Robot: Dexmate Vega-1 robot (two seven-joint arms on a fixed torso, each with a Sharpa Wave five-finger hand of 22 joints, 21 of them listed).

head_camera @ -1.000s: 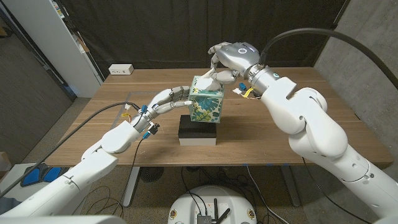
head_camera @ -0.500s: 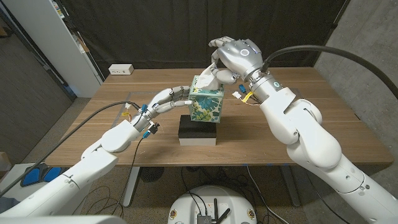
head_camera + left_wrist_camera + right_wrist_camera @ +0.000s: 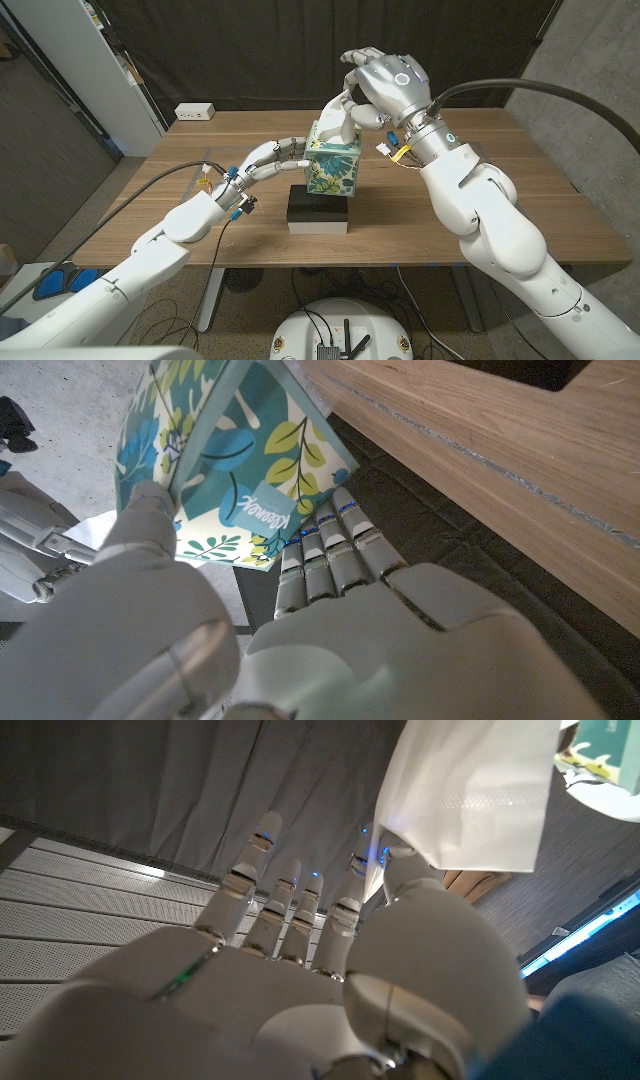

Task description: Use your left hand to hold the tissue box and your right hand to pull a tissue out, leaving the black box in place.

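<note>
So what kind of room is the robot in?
Probably a lab or workshop: dark curtains hang behind a plain wooden table, a white power strip lies on it, and cables run across the floor.

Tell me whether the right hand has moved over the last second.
Yes. In the head view the right hand, pinching the tissue, has risen away from the tissue box, which the left hand holds above the black box.

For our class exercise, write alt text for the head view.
A right robot hand pulls a white tissue up from a floral tissue box that the left robot hand holds, the box held up above a black box.
</note>
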